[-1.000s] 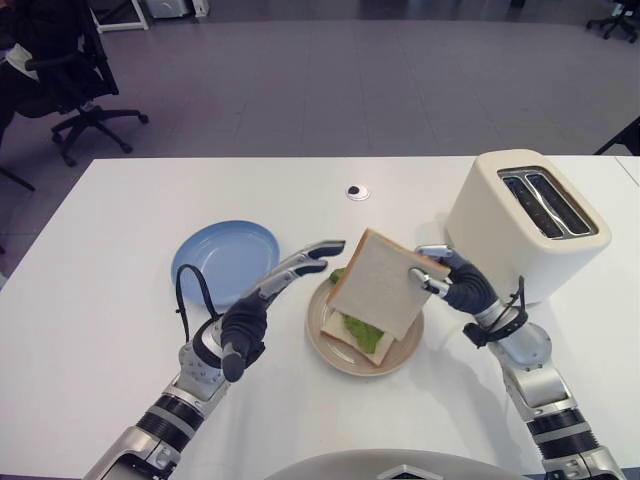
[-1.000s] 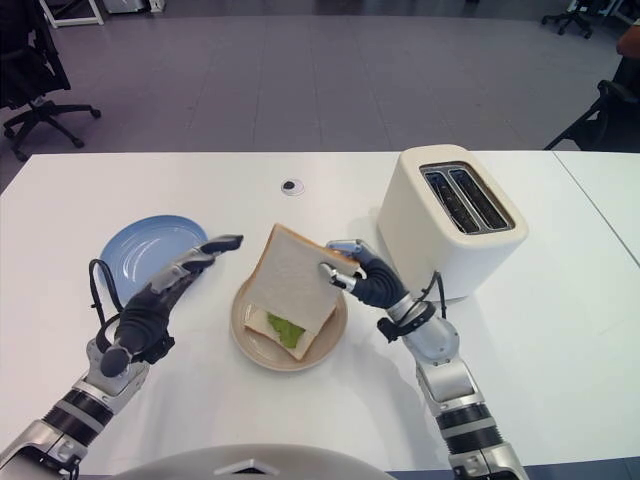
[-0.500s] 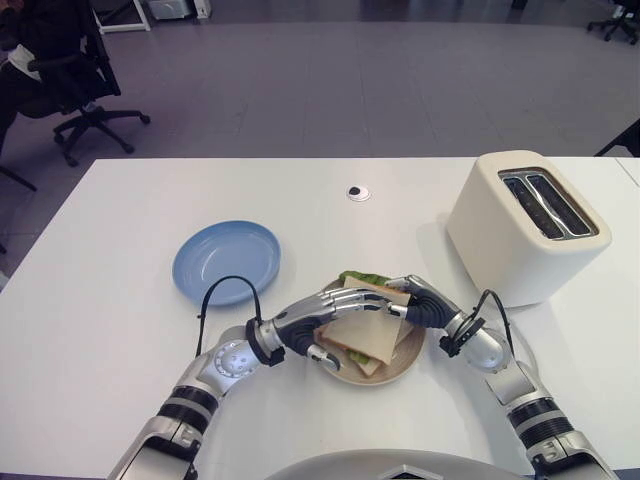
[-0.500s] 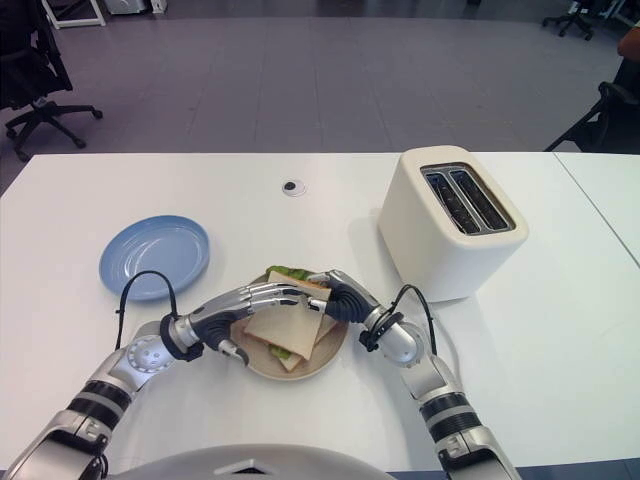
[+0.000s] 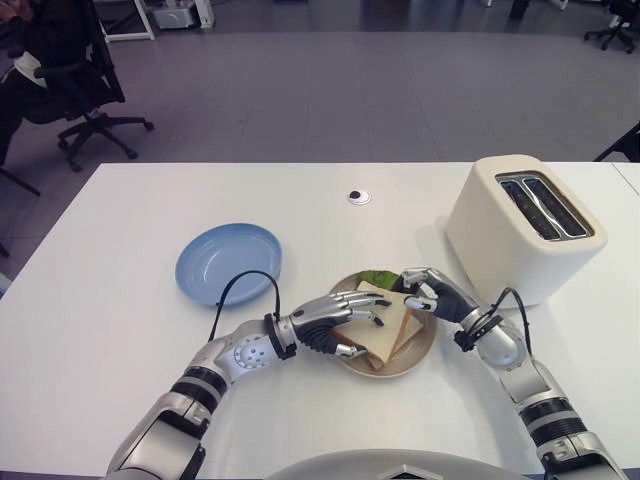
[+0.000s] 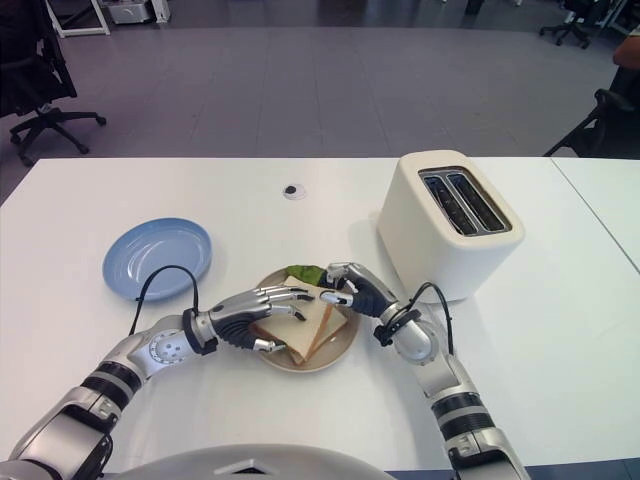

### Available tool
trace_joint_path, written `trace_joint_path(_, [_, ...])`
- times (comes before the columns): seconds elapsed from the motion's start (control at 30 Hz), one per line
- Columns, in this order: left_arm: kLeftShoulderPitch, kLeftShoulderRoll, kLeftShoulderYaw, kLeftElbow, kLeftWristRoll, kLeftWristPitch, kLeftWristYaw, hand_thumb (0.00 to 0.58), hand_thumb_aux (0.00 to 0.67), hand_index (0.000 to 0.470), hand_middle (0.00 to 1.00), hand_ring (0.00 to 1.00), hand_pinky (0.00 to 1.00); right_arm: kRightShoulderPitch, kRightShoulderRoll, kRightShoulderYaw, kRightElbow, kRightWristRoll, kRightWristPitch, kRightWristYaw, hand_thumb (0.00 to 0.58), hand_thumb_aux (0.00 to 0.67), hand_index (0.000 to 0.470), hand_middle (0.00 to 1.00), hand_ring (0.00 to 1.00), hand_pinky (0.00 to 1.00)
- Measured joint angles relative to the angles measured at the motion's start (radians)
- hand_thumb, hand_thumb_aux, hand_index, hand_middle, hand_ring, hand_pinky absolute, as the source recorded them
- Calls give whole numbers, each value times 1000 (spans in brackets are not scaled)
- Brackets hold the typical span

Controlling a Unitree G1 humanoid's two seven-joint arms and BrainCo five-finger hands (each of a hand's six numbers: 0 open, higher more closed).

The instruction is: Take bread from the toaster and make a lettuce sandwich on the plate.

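A tan plate [image 5: 408,366] in the middle of the table holds a sandwich: a white top bread slice [image 5: 388,328] lies flat over another slice, with green lettuce [image 5: 377,279] poking out at the far edge. My left hand [image 5: 328,325] rests with its fingers spread on the left part of the top slice. At the slice's far right corner, my right hand [image 5: 432,294] is opening its fingers to let go of the bread. The white toaster [image 5: 524,228] stands at the right, its two slots dark.
An empty blue plate [image 5: 228,263] sits left of the sandwich plate. A small white disc with a black spot [image 5: 357,196] lies at the table's far middle. Office chairs stand on the floor beyond the table.
The right hand has lowered the tilted top slice flat onto the lettuce and bottom slice. The left hand came in from the left and now lies on the bread.
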Motion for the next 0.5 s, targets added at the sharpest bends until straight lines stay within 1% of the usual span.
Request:
trace_joint_path(0.03, [-1,1,-2,1,0,1,2,349,247,173,0,0,0,-9,-1,-20,-14,11,-13,-8,0,0,0,0,0,0])
trace_joint_path(0.07, [-2,2,-5,1,1,2,7,288,194,136,0,0,0,-11,-1,-32,-20,14,-22,-13,0,0,0,0,0,0])
trace_joint_path(0.13, [-2,6,-6,1,4,3,23,132,81,57,0,0,0,-11,-2,-64,-28,43,-38,-23,0,0,0,0,0,0])
trace_joint_path(0.17, [-3,8,-3,-1,5,3,37,87,53,37,0,0,0,-11,-3,-80,-40,72,-49,-23,0,0,0,0,0,0])
trace_joint_path(0.2, [-2,11,3,-3,5,3,54,0,0,0,0,0,0,-11,-4,-91,-54,106,-62,-14,241,158,111,0,0,0])
trace_joint_path(0.23, [-1,12,7,-4,6,3,66,0,0,0,0,0,0,-10,-4,-95,-66,146,-78,9,500,420,295,0,0,0])
trace_joint_path(0.27, [2,14,14,-4,8,2,82,0,0,0,0,0,0,-8,-4,-92,-78,180,-93,39,580,670,470,247,247,247])
trace_joint_path(0.3, [8,15,25,-7,-1,-5,90,198,126,88,0,0,0,-4,-5,-84,-87,221,-103,72,580,670,470,427,427,427])
trace_joint_path(0.33, [17,17,38,-10,-17,-18,94,568,575,404,212,212,212,3,-6,-72,-99,262,-113,108,580,670,470,584,584,584])
trace_joint_path(0.37, [28,22,45,-18,-67,-40,87,580,670,470,545,545,545,15,-8,-57,-112,316,-125,159,580,670,470,659,659,659])
trace_joint_path(0.4, [34,26,43,-29,-131,-62,67,580,670,470,1000,1000,1000,23,-14,-42,-118,355,-126,205,580,670,470,945,945,945])
trace_joint_path(0.43, [38,31,37,-42,-204,-87,43,580,670,470,1000,1000,1000,30,-25,-25,-118,380,-128,250,580,670,470,1000,1000,1000])
trace_joint_path(0.5, [39,54,16,-83,-359,-136,-8,580,670,470,1000,1000,1000,56,-55,18,-116,426,-135,362,580,670,470,1000,1000,1000])
